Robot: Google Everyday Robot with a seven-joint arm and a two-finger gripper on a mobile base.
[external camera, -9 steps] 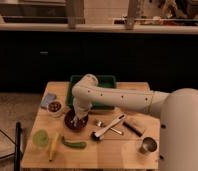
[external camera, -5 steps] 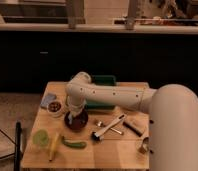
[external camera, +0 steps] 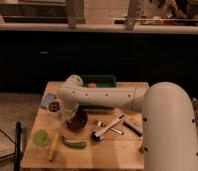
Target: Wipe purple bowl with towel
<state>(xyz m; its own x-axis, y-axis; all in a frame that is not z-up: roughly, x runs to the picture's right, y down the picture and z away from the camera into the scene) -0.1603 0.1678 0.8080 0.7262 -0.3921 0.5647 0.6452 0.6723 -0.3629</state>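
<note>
The purple bowl point(external camera: 78, 121) sits on the wooden table point(external camera: 107, 150), left of centre, dark and glossy. My gripper point(external camera: 72, 113) points down from the white wrist point(external camera: 71, 92) onto the bowl's left part and covers much of it. The towel is hidden from view; the wrist and gripper block the spot where they meet the bowl. The white arm point(external camera: 117, 97) reaches across the table from the lower right.
A small white bowl with dark contents point(external camera: 54, 106) and a flat blue-grey cloth point(external camera: 47, 99) lie just left of the purple bowl. A green tray point(external camera: 104, 80) stands behind. In front lie a green disc point(external camera: 41, 137), a banana point(external camera: 54, 145), a green vegetable point(external camera: 74, 144) and a brush point(external camera: 109, 128).
The arm has swung left, and the wrist has shifted left over the purple bowl. The big arm segment now covers more of the table's right side.
</note>
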